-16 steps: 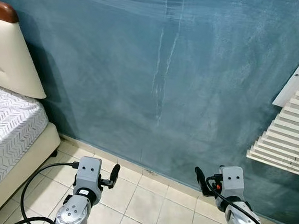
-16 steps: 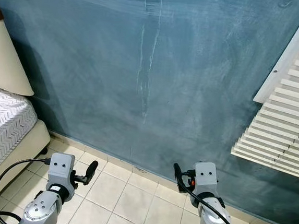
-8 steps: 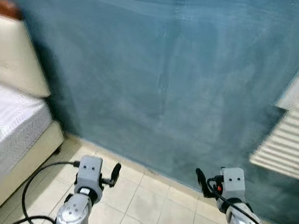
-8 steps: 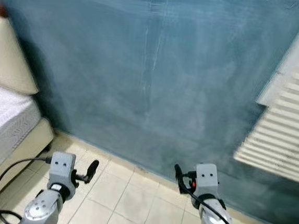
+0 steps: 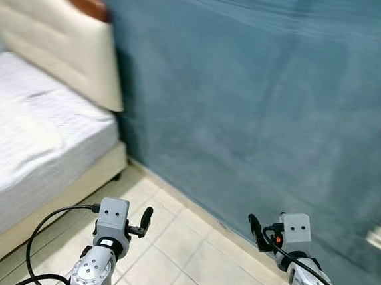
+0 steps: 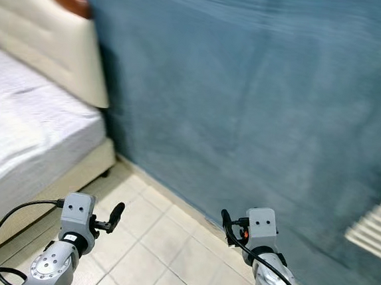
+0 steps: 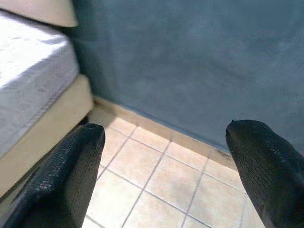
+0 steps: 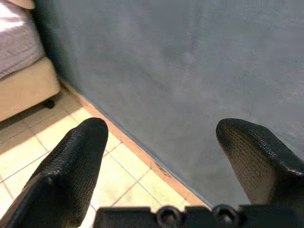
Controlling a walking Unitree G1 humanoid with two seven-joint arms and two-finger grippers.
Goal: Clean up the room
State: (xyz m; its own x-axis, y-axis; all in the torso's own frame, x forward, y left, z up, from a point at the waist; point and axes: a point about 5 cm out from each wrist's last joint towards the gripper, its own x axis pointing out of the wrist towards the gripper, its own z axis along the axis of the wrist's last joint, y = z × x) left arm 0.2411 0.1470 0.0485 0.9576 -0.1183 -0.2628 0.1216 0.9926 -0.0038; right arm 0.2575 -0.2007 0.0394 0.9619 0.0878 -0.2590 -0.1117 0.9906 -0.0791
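You get even, soft daylight here, with no glare anywhere. Both head views are smeared by motion: the blue wall (image 5: 260,108) has lost its texture and the bed (image 5: 31,135) beside it has lost its pattern. A dark shadow sits on the wall just beside the headboard (image 5: 60,34). In both wrist views, the near black fingers (image 7: 61,180) are soft and out of focus.

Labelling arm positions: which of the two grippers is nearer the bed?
The left gripper, held over the tiles beside the bed; the right gripper is further along the blue wall.
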